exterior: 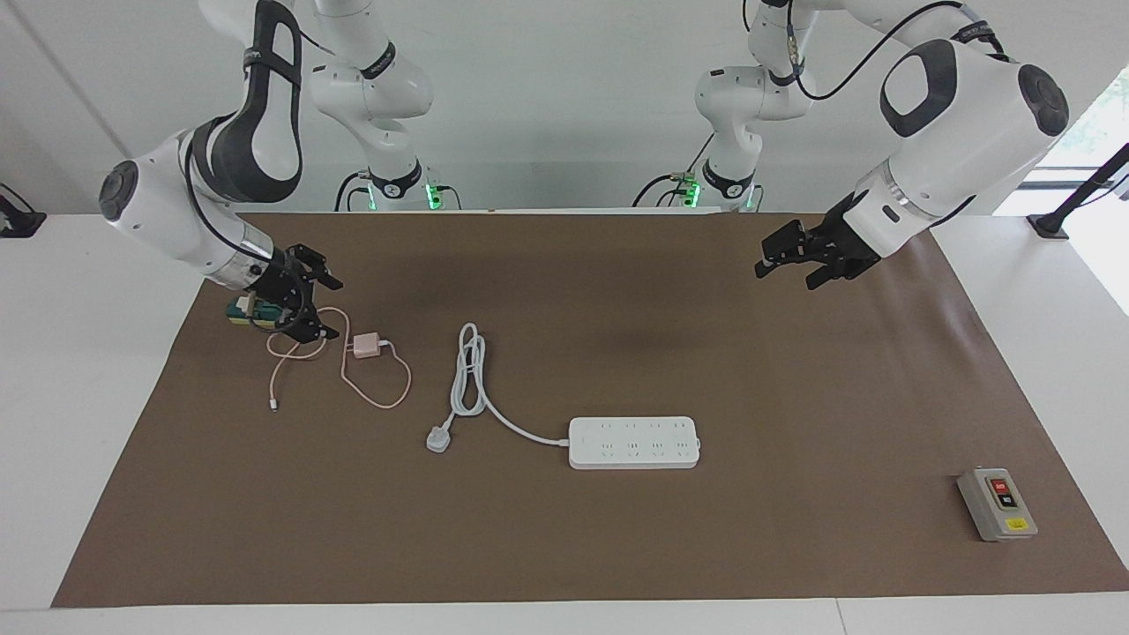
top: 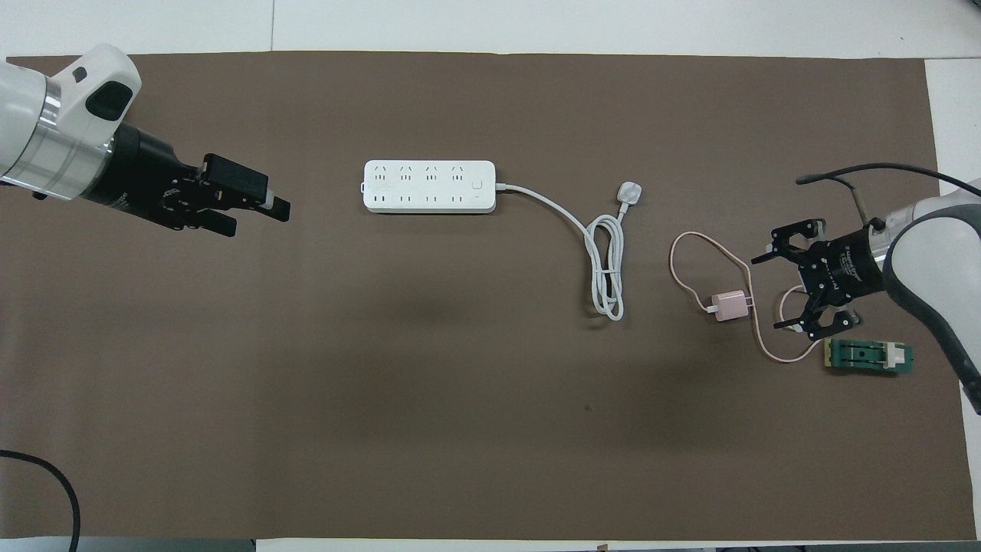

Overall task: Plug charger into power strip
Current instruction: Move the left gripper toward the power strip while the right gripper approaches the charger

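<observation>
A brown mat (exterior: 617, 529) is covering most of the white table (exterior: 79, 370), and everything is lying on it. The right arm is reaching in over its own end of the mat, its right gripper (exterior: 319, 307) hanging with the claw spread wide and empty over a loop of pink cable, just beside the charger (exterior: 364, 346). The left arm is stretching out over bare mat at its own end, the left gripper (exterior: 781, 267) likewise gaping wide and holding nothing. The power strip (exterior: 633, 443) is lying flat near the middle of the mat, sockets up, its thick white cord (exterior: 472, 375) running toward the right arm's end, doubling into a long loop and ending in a white three-pin plug (exterior: 438, 438). The charger is sitting between that cord loop and the right gripper, nearer to the robots than the strip, its thin cable curling around it. A green block (top: 868, 356) is resting beside the right gripper, and a grey switch box (exterior: 997, 504) is standing at the left arm's end, farther out than the strip.
</observation>
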`<state>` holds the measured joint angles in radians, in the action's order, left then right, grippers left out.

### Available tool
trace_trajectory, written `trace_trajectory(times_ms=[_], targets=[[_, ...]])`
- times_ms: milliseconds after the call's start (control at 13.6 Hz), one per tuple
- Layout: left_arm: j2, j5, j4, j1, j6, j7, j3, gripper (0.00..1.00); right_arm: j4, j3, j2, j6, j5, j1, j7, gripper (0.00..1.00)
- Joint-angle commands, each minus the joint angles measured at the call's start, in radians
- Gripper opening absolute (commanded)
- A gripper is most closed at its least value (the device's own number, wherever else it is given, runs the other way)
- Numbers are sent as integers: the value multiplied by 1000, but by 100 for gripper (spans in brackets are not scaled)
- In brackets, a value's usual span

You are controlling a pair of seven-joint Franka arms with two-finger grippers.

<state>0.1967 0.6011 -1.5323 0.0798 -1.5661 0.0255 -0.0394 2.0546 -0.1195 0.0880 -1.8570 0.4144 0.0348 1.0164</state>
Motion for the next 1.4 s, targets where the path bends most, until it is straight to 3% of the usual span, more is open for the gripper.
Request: trace_trajectory(times_ms=[0,368,736,1103,1324], targets=[[44,171,-17,-44,-2,-82,1,100,59,6,-14,-48,26,11,-100,100],[46,498,-172,-69,-6,-197,0,100,62,6,64,-88,67,34,-164,100],[52,727,-282,-71,34,-305,1,100,111,4,91,-158,67,50,-216,100],[33,871,-449,-37,21,-491,7,100,147,4,102,-211,66,40,-233,100],[30,929,-509,-5,-75,-588,7,100,174,4,102,-243,66,39,-233,100]])
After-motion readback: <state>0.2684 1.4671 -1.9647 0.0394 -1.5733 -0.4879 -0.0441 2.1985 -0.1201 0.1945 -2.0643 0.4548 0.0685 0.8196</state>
